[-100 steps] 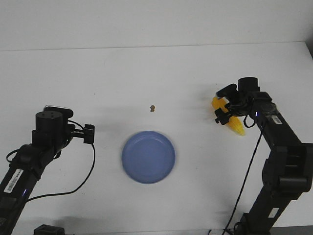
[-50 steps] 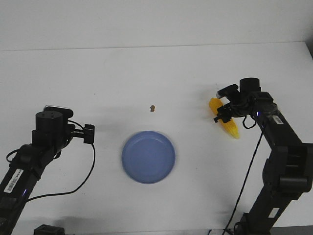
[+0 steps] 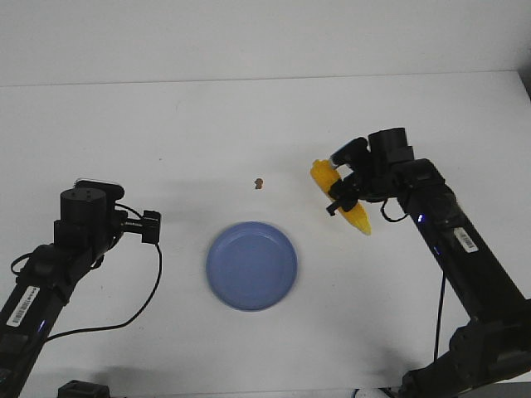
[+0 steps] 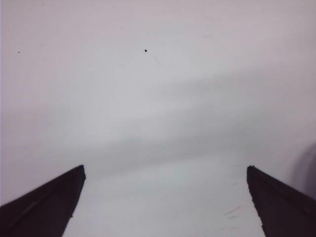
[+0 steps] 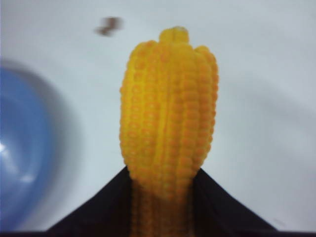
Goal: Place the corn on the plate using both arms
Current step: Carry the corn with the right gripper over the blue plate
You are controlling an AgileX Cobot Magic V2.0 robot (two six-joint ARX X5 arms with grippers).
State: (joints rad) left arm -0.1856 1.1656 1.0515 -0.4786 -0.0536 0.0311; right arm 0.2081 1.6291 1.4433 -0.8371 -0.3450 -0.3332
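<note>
Corn (image 3: 340, 197) held above the counter, plate (image 3: 251, 265) bare.
The bright yellow cob, pointed end nearer the robot, sits clamped in the right arm's (image 3: 440, 228) jaws, right of the round periwinkle-blue plate; the left arm (image 3: 58, 257) is well apart.

Bright even light, soft faint shadows; wrist pics soft-focus, plate (image 5: 22, 148) blurred w/ glare

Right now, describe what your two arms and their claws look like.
Both arms are black and jointed. The left arm has a round black wrist housing, a thin black cable looping beside it and a white barcode label low on the link. The right arm carries a similar white label and a black cable. The left claw shows two dark, pointed fingers; the right claw is black too.
</note>
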